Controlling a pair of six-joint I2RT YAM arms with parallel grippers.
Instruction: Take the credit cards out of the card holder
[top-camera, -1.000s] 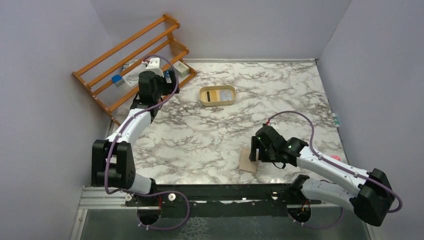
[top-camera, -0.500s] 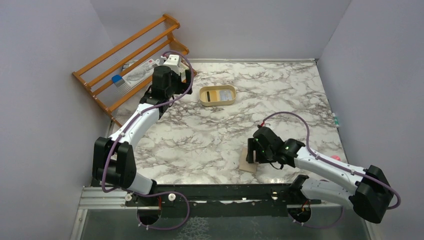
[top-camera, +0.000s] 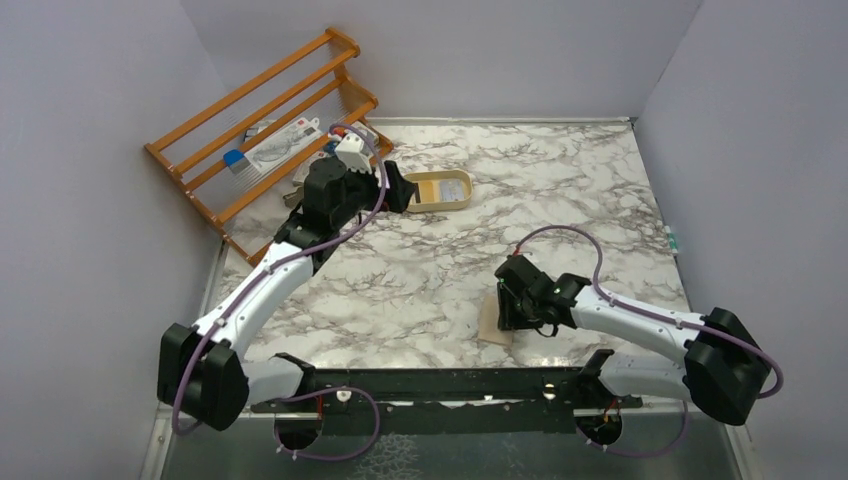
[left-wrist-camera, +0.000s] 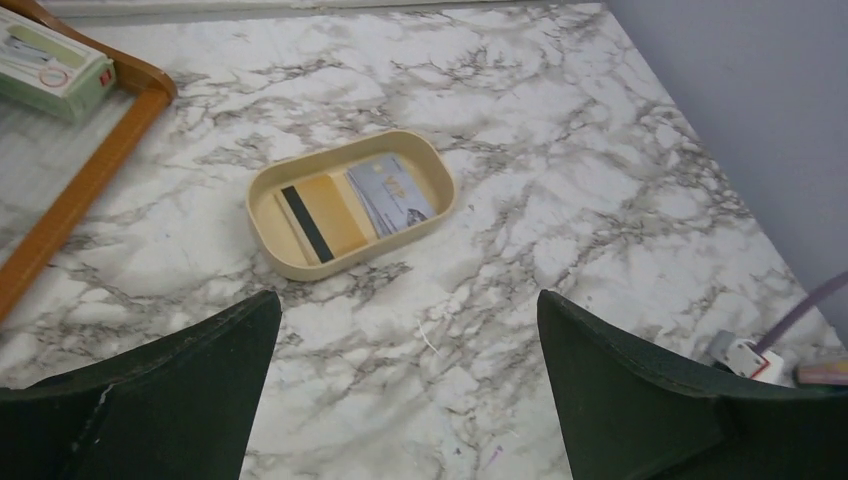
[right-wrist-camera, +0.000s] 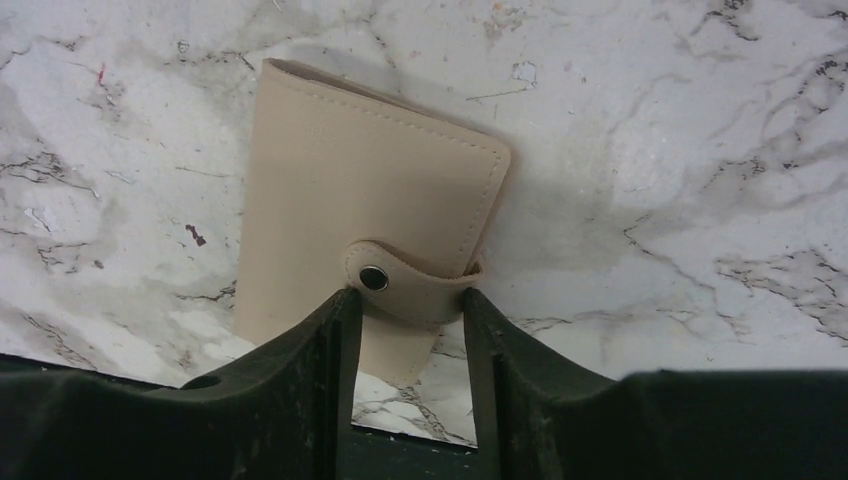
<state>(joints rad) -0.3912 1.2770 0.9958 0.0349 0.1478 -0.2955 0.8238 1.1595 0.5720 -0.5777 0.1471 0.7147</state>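
Tan leather card holder (right-wrist-camera: 340, 180) lies shut under the right gripper (right-wrist-camera: 410, 300), and the credit cards (left-wrist-camera: 350, 205) lie in the tray (left-wrist-camera: 262, 190) ahead of the left gripper (left-wrist-camera: 410, 400).

The right gripper's fingers (right-wrist-camera: 300, 370) stand narrowly apart to either side of the fastened snap tab (right-wrist-camera: 405, 280); whether they pinch it I cannot tell. The holder's far edge lies ahead of those fingers. Its near corner, behind them, lies close to the near edge of the marble table (top-camera: 560, 180). The left gripper's jaws gape wide and hold nothing. The oval tray is just ahead, with a yellowish black-striped card and a light blue one side by side inside its rim. A wooden rack (left-wrist-camera: 95, 170) borders its left, and bare marble spreads to its right and between the two arms.
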